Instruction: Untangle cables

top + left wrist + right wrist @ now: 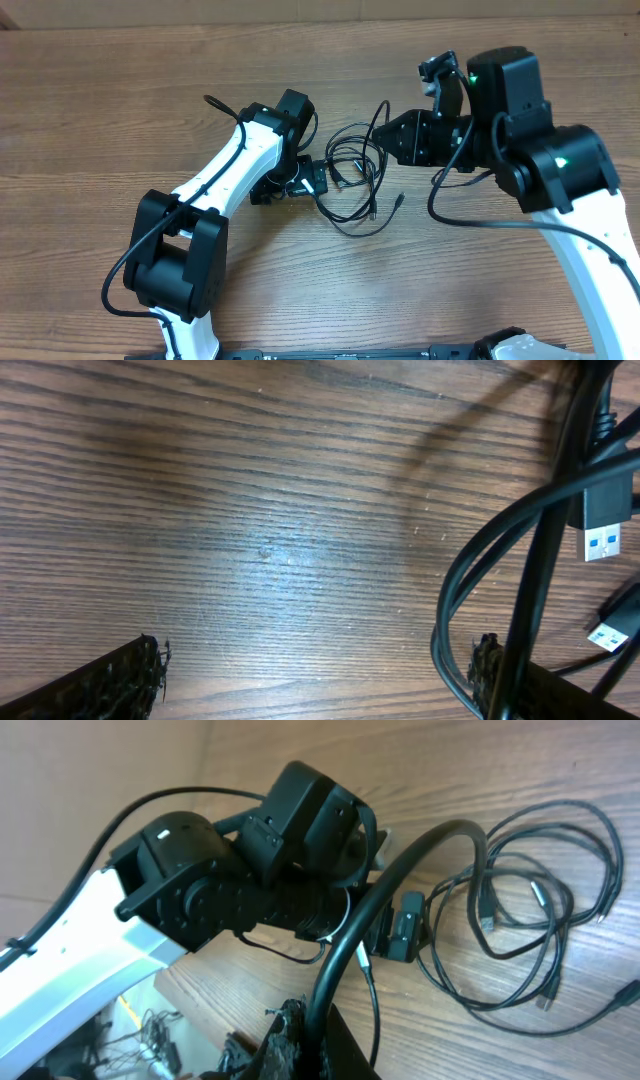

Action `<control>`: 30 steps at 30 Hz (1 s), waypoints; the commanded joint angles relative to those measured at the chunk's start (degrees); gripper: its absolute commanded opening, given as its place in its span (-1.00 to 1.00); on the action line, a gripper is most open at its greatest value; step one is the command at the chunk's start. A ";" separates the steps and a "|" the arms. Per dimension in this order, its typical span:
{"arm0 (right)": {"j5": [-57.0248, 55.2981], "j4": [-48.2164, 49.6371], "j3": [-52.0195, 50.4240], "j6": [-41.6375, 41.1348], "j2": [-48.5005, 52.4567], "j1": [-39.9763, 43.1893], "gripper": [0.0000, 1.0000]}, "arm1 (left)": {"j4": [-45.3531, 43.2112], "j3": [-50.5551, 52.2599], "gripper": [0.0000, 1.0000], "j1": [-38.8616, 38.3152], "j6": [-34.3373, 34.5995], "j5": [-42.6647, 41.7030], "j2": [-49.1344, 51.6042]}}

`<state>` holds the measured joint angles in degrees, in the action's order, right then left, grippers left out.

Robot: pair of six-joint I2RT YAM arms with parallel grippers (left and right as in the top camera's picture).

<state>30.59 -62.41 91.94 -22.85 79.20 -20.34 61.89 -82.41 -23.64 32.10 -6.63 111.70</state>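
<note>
while the jaws of the left gripper [312, 668] stand released over the bench [250, 510], those of the right gripper [388, 135] clench one of the black cables [355, 172].

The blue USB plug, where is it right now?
In the left wrist view, the blue USB plug sits at the frame's right edge, beside the looped cables and above a smaller plug.

Robotics lab: 2 white arms [236, 168] over a wood-grain table [90, 110]
</note>
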 commanded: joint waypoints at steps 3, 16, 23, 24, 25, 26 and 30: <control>13.40 3.48 1.88 0.39 2.49 -0.17 -0.93 | -0.28 0.57 0.99 -0.39 0.92 -1.99 0.52; 9.49 3.74 1.88 0.35 2.64 -0.17 -0.87 | -0.66 0.57 0.99 -0.37 -0.90 -3.72 0.50; -1.86 -2.10 1.88 0.35 4.00 -0.17 -0.84 | 1.90 -1.92 0.99 0.63 -11.85 -9.92 -0.57; -2.23 -2.49 1.88 0.35 4.52 -0.17 -0.85 | 2.95 -3.13 0.99 1.05 -12.00 -9.92 -1.05; -2.27 -2.78 1.88 0.35 4.98 -0.17 -0.85 | 4.15 -4.52 0.99 1.46 -12.00 -9.94 -1.70; -2.27 -3.06 1.88 0.35 5.66 -0.17 -0.85 | 5.60 -6.40 0.99 1.95 -12.00 -9.97 -2.49; -2.05 -4.17 1.88 0.33 8.11 -0.20 -0.88 | 9.84 -13.40 0.99 2.64 -12.90 -12.26 -5.49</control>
<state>30.28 -66.30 92.03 -22.81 85.65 -20.34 70.63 -90.30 -21.74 21.80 -15.84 110.85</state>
